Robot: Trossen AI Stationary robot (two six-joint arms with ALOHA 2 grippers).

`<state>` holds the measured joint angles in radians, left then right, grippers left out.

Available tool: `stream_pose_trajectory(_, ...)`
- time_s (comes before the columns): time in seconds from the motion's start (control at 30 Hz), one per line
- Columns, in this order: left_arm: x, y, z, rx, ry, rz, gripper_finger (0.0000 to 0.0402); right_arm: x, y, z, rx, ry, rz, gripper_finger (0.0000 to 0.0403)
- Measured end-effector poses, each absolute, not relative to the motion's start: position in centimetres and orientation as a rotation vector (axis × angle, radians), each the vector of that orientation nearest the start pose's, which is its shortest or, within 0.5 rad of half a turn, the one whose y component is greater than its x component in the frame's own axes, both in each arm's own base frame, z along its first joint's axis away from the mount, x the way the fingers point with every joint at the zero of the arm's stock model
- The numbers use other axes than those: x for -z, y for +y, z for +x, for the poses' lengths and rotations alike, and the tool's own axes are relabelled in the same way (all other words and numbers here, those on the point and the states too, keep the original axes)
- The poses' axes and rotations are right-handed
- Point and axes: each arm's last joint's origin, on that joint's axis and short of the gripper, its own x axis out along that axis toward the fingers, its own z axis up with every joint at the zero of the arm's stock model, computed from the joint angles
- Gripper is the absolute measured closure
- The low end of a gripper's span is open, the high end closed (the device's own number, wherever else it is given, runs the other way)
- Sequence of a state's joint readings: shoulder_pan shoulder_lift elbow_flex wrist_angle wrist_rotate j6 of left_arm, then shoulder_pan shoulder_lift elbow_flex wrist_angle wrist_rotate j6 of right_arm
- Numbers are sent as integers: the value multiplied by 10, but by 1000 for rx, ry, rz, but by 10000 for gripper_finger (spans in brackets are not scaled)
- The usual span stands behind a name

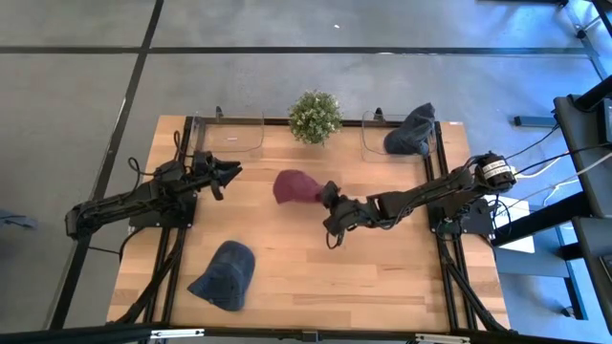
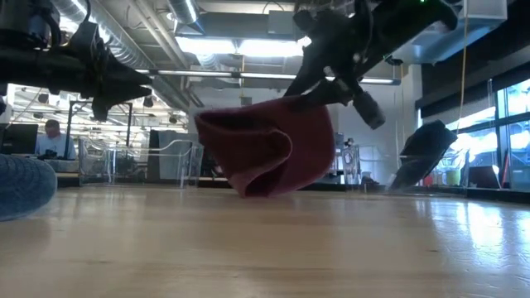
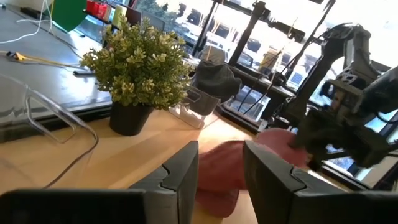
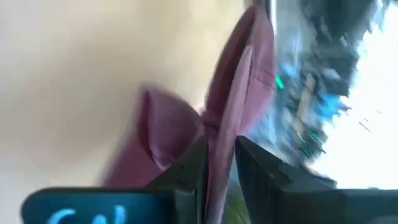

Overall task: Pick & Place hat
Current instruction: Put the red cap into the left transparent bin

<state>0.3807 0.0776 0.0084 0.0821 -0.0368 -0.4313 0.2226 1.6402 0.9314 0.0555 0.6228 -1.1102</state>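
Observation:
A maroon hat [image 1: 292, 186] is at the table's middle, crumpled below my right gripper [image 1: 330, 198], which is shut on its right edge. The low view shows the maroon hat [image 2: 265, 149] hanging under the right gripper [image 2: 321, 93]. My left gripper [image 1: 228, 174] is open and hovers left of the hat, touching nothing. In the left wrist view the left gripper [image 3: 221, 177] points toward the maroon hat [image 3: 227, 169]. A blue cap [image 1: 226, 274] lies on the near left of the table. A dark hat [image 1: 411, 129] rests in the far right bin. My right gripper pinches the maroon hat's edge [image 4: 221, 152] between its two fingers [image 4: 191, 171], coming from the table's right and slanting down. The cloth runs on past the fingers as a flat strip. The hat hangs crumpled below the hold; whether its lower fold [image 2: 248, 190] touches the table, I cannot tell.
A potted plant [image 1: 314, 117] stands at the far edge's middle, between two clear bins [image 1: 229, 132] [image 1: 382, 141]. Bare wood lies near the table's near right side [image 1: 363, 277]. A person sits in the room beyond [image 2: 51, 136].

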Motion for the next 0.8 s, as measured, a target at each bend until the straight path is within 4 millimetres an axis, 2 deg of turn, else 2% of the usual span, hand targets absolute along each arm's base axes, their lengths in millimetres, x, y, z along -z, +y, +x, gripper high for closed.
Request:
stream_pose_trajectory(0.2, -167, 39, 94, -411, -89, -425, 281, -193, 67, 331, -246, 646, -1045, 319)
stream_pose_trajectory(0.47, -167, 39, 94, -411, -89, -425, 281, -191, 68, 329, -206, 683, -735, 318)
stream_pose_trajectory(0.8, -167, 39, 94, -412, -82, -382, 281, -188, 68, 327, -198, 718, -710, 314)
